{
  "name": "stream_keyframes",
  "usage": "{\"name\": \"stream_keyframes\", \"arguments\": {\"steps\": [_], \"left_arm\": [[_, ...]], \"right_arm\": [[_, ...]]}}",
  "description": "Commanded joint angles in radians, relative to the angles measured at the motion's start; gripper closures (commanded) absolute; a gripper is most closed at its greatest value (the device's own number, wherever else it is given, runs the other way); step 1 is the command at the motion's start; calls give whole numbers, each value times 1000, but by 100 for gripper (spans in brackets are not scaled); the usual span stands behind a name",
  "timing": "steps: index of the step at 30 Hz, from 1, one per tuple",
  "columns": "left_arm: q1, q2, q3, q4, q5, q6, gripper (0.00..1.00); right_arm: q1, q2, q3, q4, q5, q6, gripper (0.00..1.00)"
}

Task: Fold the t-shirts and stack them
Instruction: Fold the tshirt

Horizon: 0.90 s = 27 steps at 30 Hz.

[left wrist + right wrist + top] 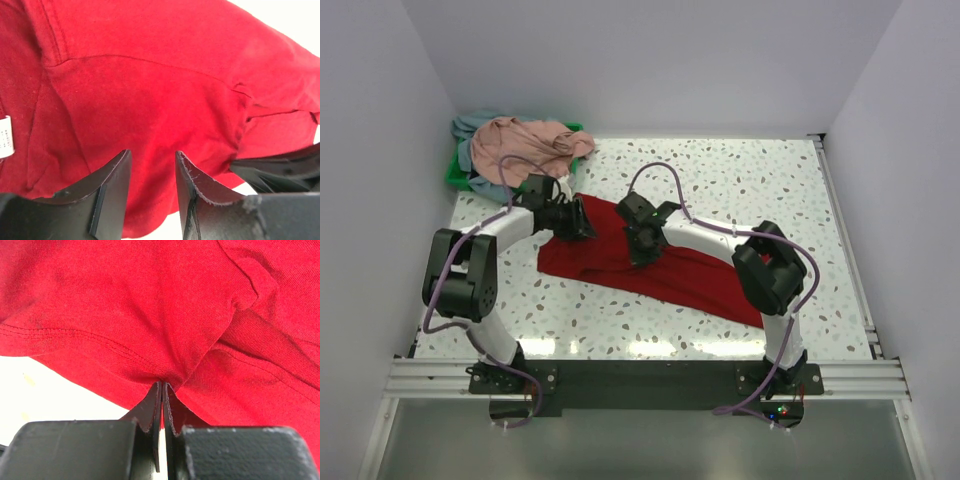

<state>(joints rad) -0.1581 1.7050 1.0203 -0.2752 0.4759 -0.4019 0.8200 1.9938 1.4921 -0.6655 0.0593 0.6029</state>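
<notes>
red t-shirt [610, 265]: lies at frame centre on counter [740, 190]; left pincer [152, 152]: released, jaws apart over red cloth; right pincer [161, 384]: clenched, grasping its edge

We find both arms reaching forward, elbows out, wrists turned inward toward each other. The left gripper [152, 155] holds its jaws parted with nothing between them. The right gripper [161, 385] has its jaws pressed together, pinching the red t-shirt [150, 300].

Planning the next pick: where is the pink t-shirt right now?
In the top view, the pink t-shirt lies at the far left corner, heaped on the grey-blue shirt over the green tray.
</notes>
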Motion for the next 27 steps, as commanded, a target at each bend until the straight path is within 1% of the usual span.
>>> {"name": "stream_keyframes", "arguments": {"steps": [1,12,23,24,25,26,27], "left_arm": [[11,56,-5,68,20,-32,55],[17,111,67,-31,-82,57,55],[17,130,87,-55,-89,94,55],[17,131,90,-55,-89,94,55],[17,131,92,-56,-88,94,55],[17,131,95,-56,-85,95,55],[15,130,103,-59,-83,97,55]], "right_arm": [[7,-55,-4,-14,1,11,100],[7,-53,-7,-46,59,-8,100],[5,-59,-18,-66,65,-12,100],[7,-61,-21,-68,60,-12,98],[5,-66,-20,-69,54,-12,94],[7,-72,-18,-71,50,-12,84],[8,-78,-20,-71,30,-12,80]]}}
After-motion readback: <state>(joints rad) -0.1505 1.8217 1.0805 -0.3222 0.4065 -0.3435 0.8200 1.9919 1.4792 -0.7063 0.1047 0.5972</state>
